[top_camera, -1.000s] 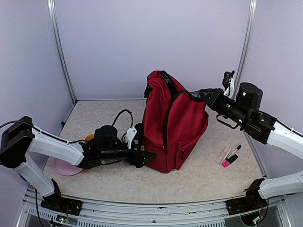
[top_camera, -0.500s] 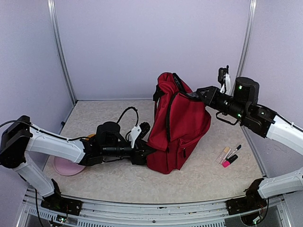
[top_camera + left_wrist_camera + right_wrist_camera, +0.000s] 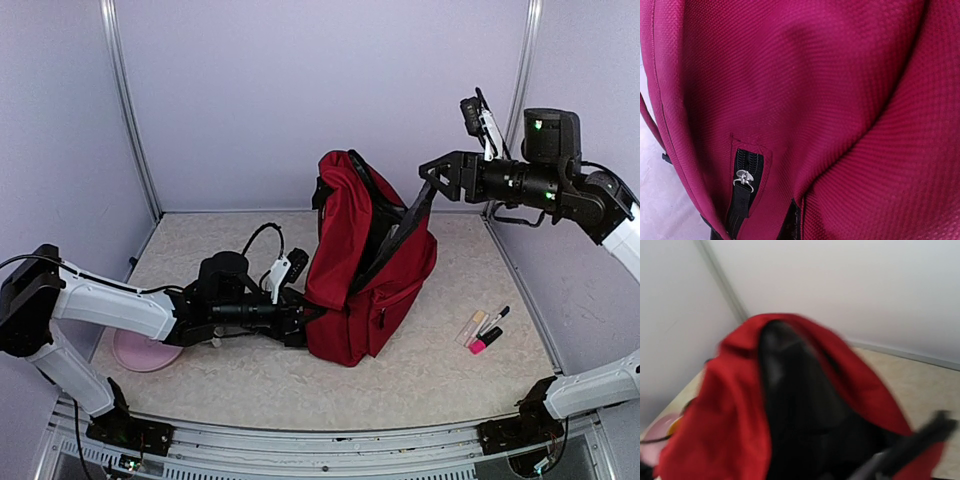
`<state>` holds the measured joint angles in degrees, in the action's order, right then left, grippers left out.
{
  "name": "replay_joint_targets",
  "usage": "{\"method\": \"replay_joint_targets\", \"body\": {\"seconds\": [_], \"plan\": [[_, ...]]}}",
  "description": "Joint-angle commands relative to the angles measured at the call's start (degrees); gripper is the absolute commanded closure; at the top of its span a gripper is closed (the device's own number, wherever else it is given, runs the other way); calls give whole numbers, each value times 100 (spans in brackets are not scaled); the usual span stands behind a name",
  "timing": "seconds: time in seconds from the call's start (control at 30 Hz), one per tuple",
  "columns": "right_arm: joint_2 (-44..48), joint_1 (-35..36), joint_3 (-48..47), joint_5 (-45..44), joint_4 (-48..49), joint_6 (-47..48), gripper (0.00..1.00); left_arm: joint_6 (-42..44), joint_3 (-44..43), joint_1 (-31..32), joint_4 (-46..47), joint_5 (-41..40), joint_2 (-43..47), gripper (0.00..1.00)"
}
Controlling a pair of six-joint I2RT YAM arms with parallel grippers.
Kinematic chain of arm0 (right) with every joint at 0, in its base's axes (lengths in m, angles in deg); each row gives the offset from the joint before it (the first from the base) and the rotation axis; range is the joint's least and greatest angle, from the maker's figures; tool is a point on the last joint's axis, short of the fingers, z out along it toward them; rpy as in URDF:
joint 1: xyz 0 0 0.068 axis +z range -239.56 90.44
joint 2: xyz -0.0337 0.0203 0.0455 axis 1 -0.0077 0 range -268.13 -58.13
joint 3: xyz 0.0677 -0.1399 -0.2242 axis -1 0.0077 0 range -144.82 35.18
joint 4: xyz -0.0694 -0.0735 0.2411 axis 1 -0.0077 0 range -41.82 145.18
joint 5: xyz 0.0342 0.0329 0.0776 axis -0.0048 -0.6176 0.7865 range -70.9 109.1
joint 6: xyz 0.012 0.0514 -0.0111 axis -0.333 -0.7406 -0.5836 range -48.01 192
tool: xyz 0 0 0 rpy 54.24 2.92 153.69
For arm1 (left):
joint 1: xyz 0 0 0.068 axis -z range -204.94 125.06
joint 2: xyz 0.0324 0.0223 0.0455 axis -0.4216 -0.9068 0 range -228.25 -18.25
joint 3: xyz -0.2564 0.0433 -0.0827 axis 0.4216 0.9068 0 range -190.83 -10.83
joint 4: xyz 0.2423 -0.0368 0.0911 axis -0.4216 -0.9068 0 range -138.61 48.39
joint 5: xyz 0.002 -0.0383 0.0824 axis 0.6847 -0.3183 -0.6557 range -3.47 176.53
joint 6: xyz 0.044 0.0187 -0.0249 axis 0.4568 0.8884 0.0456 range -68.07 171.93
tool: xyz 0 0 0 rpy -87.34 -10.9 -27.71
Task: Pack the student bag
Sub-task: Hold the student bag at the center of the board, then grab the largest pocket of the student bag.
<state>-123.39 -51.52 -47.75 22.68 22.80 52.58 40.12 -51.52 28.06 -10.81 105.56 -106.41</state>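
Lilac walls boxed in a speckled beige table (image 3: 200,250), seen from up top. On it the left gripper (image 3: 297,320) was clamped shut right against the low left side of the red student bag (image 3: 345,300), which stood mid-table; couldn't tell if it pinched fabric. Above the bag's right shoulder the right gripper (image 3: 432,180) hung with jaws parted, a black flap (image 3: 400,230) reaching up to it.

Left wrist: red weave filling most of the view, plus a zipper pull (image 3: 744,179).

Right wrist, blurry: the bag's dark open mouth below, wall behind.
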Motion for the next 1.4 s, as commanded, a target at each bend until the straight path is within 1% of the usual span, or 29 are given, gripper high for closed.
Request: {"method": "replay_joint_targets", "body": {"seconds": [0.0,0.13,0.23,0.27,0.3,0.33,0.37,0.43,0.47,0.53,0.57,0.63,0.7,0.77,0.8,0.87,1.03,1.07,1.2,1.37], "plan": [[274,311,79,1200,-3,392,27,82,-295,59,75,-84,86,100],[603,936,808,2298,1089,404,28,96,-335,25,-15,-190,143,100],[899,1666,1444,3184,3104,225,27,145,-341,5,-101,-255,118,100],[963,2021,1718,3293,3683,244,26,153,-342,-5,-125,-266,100,100],[958,2170,1785,3226,3903,373,25,154,-350,-19,-127,-257,79,100],[882,2477,1779,2945,3768,600,25,152,-352,-25,-123,-247,55,100],[748,2695,1708,2503,3404,833,25,147,-357,-33,-127,-243,41,100],[353,3071,1625,1364,2703,1184,29,142,-361,-35,-115,-226,34,100],[119,3211,1572,1032,2407,1296,32,149,-354,-35,-107,-218,48,100],[-383,3415,1572,727,2106,1455,36,229,-352,-35,-108,-197,74,100],[-474,3545,1689,540,2139,1548,37,264,-352,-35,-117,-204,86,100],[-514,3795,2206,-78,2508,1751,39,307,-352,-41,-131,-237,96,100],[-499,3835,2756,-513,2951,1744,47,303,-357,-52,-132,-236,102,100],[-508,3838,3208,-1145,3313,1674,55,311,-361,-52,-128,-212,97,100],[-545,3835,3397,-1419,3457,1659,57,311,-361,-52,-130,-195,91,100],[-705,3842,3631,-2034,3547,1610,58,298,-369,-45,-136,-188,80,100],[-905,3827,3949,-3693,3879,1628,67,315,-421,-27,-128,-154,75,100],[-883,3760,4016,-3818,3985,1667,67,315,-422,-18,-127,-154,82,100],[-799,3480,4150,-3654,4375,1681,65,326,-480,9,-134,-129,68,100],[-1185,3443,3934,-3708,4667,1936,65,332,-559,91,-143,-127,23,100]]}}
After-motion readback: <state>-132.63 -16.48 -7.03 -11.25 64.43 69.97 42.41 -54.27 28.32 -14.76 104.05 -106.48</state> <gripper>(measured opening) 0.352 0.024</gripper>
